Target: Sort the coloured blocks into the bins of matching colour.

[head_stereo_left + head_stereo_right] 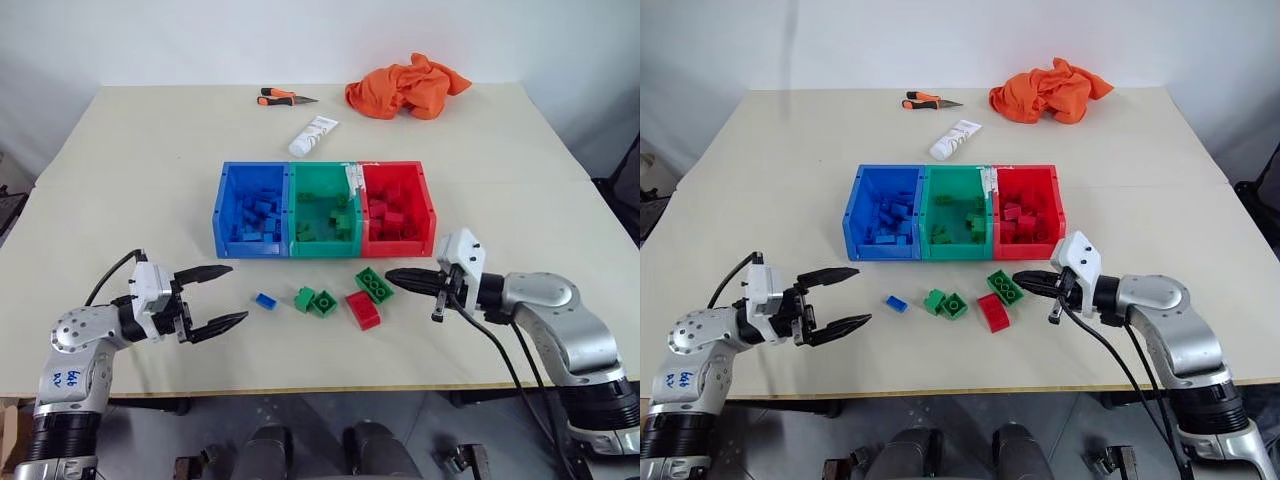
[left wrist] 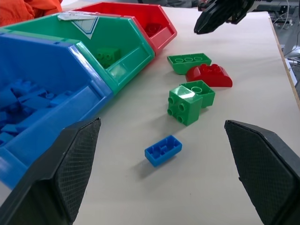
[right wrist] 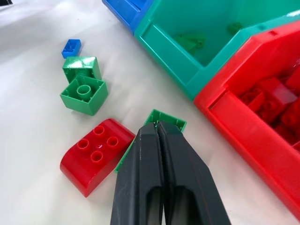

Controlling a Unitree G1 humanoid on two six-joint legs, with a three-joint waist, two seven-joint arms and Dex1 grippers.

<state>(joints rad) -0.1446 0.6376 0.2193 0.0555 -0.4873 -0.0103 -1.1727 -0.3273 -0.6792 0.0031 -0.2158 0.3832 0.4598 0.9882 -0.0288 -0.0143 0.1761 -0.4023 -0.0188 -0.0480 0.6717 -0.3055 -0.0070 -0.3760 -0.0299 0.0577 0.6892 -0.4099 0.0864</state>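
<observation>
I'm seeing my left gripper (image 1: 222,296) gaping empty and my right gripper (image 1: 392,277) pinched shut, gripping nothing; blue bin (image 1: 222,212), green bin (image 1: 322,180) and red bin (image 1: 425,207) are holding matching blocks.

A big pale table (image 1: 120,180) holds everything; in its middle stand three joined bins (image 1: 323,210), blue, green and red, with bricks inside; in front of them lie loose blocks on the bare top: a tiny blue block (image 1: 265,301), two small green blocks (image 1: 315,301) touching each other, a red block (image 1: 363,310), and a longer green block (image 1: 374,285) just beside the red one; far at the back lie an orange cloth (image 1: 408,86), a white tube (image 1: 313,136) and orange-handled pliers (image 1: 286,97).
</observation>
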